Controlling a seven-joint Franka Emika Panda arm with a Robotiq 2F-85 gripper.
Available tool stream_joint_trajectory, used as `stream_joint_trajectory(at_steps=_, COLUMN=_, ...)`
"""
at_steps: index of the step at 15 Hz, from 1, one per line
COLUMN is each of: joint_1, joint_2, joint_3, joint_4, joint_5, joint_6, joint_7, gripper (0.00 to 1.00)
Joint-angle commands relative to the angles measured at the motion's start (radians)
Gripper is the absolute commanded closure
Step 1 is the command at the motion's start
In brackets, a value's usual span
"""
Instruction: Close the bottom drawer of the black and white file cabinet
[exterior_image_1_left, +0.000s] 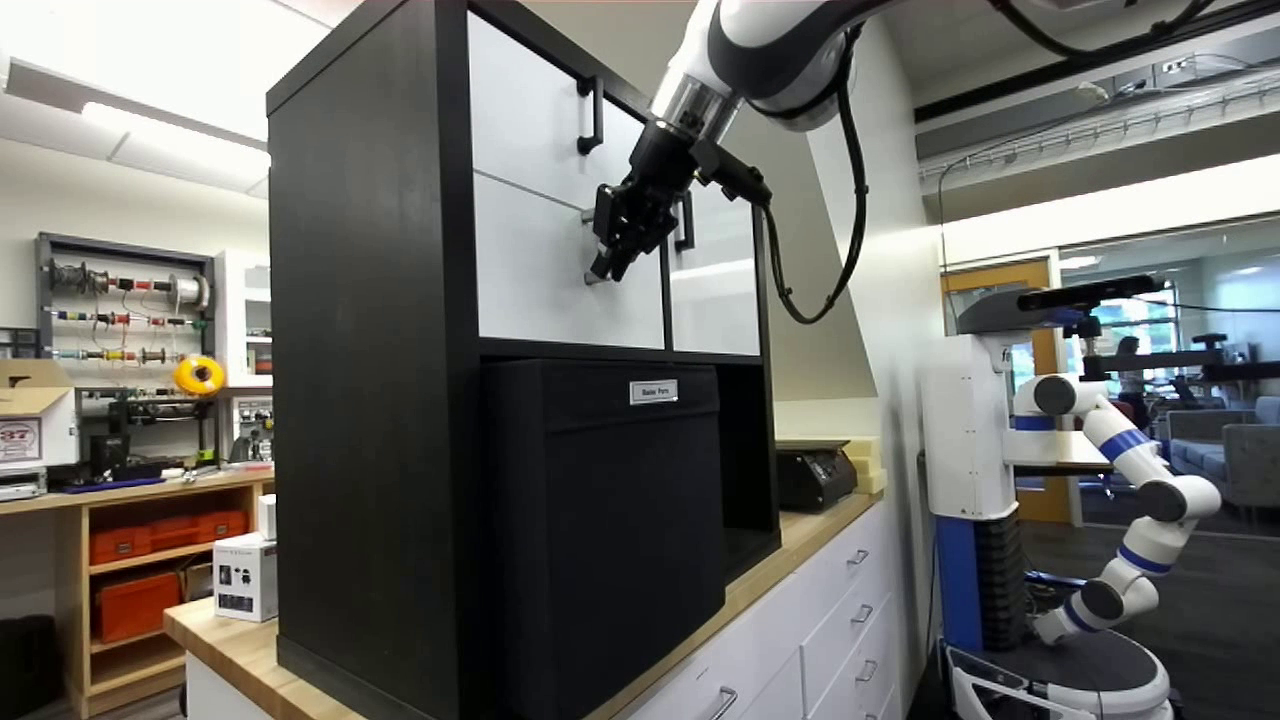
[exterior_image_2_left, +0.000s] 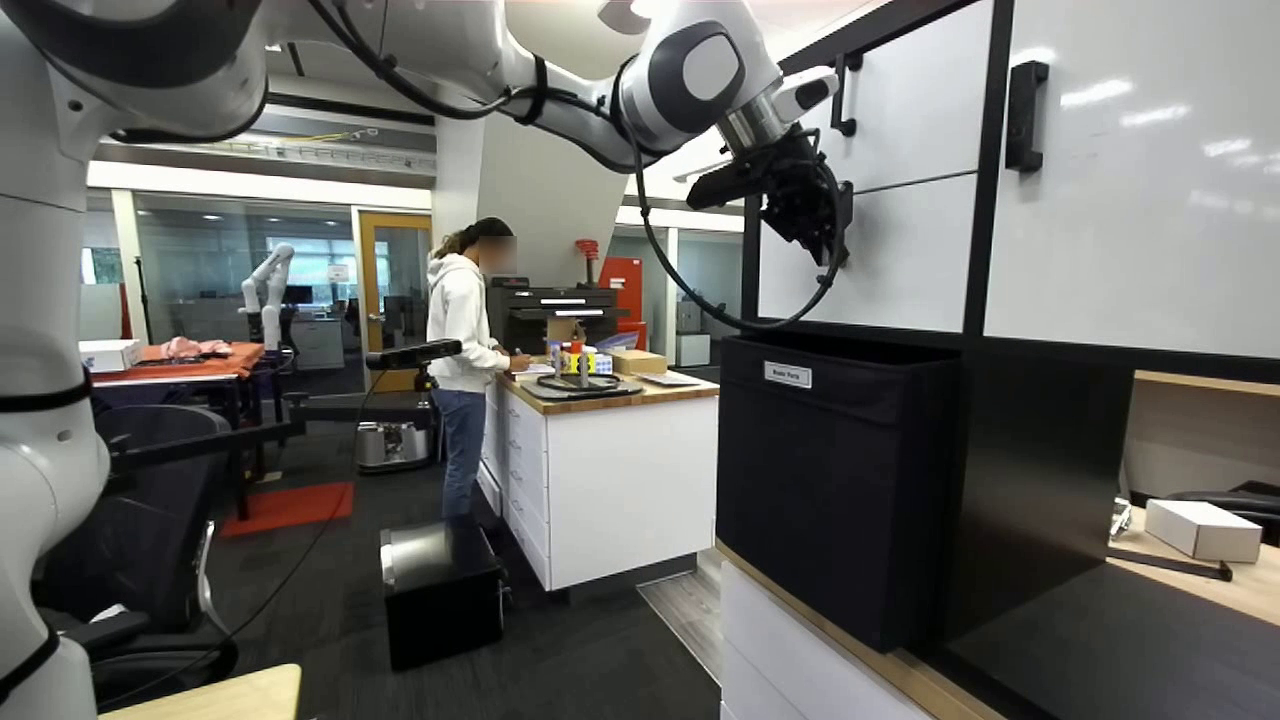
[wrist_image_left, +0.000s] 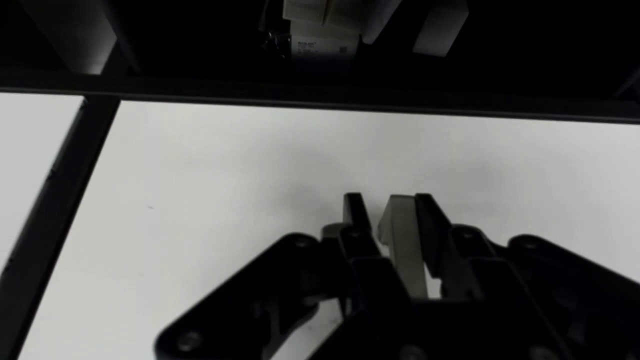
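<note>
The file cabinet has a matte black body and white fronts; it also stands at the right in an exterior view. Its bottom drawer looks flush with the frame and the upper front in both exterior views, and shows behind the gripper. In the wrist view the drawer front fills the middle. My gripper is at the drawer's handle. In the wrist view its fingers stand either side of the handle, against the right finger with a gap at the left. Fingers mostly hide the handle.
A black fabric bin with a white label stands under the drawer; boxes show inside it in the wrist view. A white door with a dark handle adjoins the drawers. A cable hangs from the arm. A person stands farther back.
</note>
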Motion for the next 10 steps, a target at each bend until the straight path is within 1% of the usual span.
stream_joint_trajectory(at_steps=1, joint_1=0.006, joint_2=-0.025, joint_3=-0.034, joint_4=0.012, joint_5=-0.011, joint_6=-0.135, joint_7=-0.022, gripper=0.41)
stream_joint_trajectory(at_steps=5, joint_1=0.014, joint_2=-0.096, joint_3=-0.035, joint_4=-0.038, joint_5=-0.023, joint_6=-0.295, joint_7=-0.015, gripper=0.15)
stream_joint_trajectory(at_steps=7, joint_1=0.011, joint_2=-0.119, joint_3=-0.034, joint_4=-0.046, joint_5=-0.001, joint_6=-0.379, joint_7=-0.021, gripper=0.01)
stream_joint_trajectory(at_steps=10, joint_1=0.011, joint_2=-0.151, joint_3=-0.033, joint_4=-0.068, joint_5=0.001, joint_6=-0.497, joint_7=-0.010, gripper=0.00)
